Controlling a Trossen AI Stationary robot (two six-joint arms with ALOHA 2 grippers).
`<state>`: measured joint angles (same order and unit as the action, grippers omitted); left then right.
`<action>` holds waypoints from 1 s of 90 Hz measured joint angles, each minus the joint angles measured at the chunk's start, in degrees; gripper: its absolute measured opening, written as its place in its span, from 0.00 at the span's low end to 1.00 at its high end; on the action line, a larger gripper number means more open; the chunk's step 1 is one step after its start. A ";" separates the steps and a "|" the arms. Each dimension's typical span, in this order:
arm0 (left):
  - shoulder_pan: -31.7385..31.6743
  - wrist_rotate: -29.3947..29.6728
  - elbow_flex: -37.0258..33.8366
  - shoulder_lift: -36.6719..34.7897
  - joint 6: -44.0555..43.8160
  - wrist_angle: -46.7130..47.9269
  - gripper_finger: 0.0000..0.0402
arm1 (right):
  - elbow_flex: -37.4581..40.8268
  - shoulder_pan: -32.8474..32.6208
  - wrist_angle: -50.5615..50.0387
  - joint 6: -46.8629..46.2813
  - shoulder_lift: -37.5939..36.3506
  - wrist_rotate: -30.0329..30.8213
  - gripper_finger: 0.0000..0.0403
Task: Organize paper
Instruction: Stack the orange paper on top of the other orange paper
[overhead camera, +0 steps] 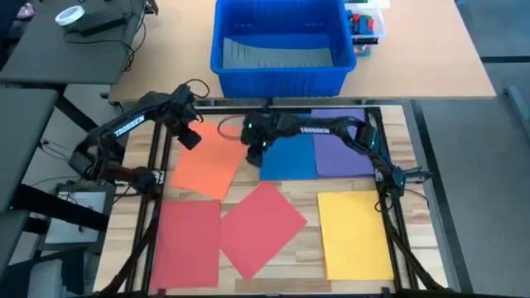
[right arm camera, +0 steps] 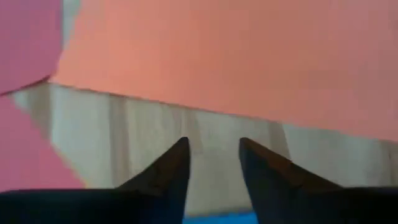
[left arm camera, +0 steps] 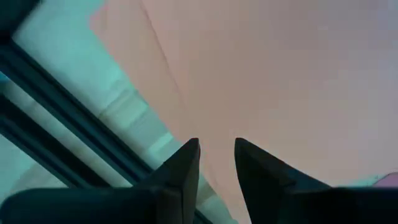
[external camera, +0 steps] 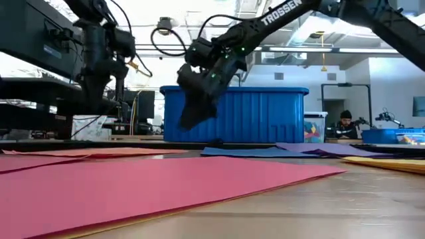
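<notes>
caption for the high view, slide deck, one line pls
Both arms reach over the orange sheet and blue sheet amid coloured paper on the table.

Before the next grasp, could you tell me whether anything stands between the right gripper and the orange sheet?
Nothing visible does. The right gripper hangs at the orange sheet's edge, beside the blue sheet, with only bare table between its slightly parted fingers and the paper.

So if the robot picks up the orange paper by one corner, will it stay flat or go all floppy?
Probably floppy: the orange paper looks very thin and lies flat on the table. It is likely light, so a push may just slide it. The left gripper, fingers slightly apart, hovers over it.
</notes>
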<state>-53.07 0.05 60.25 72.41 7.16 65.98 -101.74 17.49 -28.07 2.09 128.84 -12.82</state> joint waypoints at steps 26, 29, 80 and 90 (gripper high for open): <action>0.80 0.02 0.00 -6.81 1.80 1.30 0.21 | 8.98 -3.16 14.72 -0.81 1.02 3.55 0.02; 0.79 0.04 0.00 -7.38 1.93 1.40 0.21 | 9.05 -3.33 15.37 -1.55 1.65 3.83 0.01; 1.00 0.15 0.00 -10.56 2.87 2.27 0.21 | 0.38 -2.94 18.05 0.55 9.88 5.48 0.00; 1.00 0.11 0.00 -10.55 2.83 2.38 0.21 | 0.43 -2.99 18.86 -0.34 9.95 5.87 0.00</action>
<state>-52.07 0.16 60.25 61.86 9.99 68.36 -101.31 14.50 -9.22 1.75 138.79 -6.95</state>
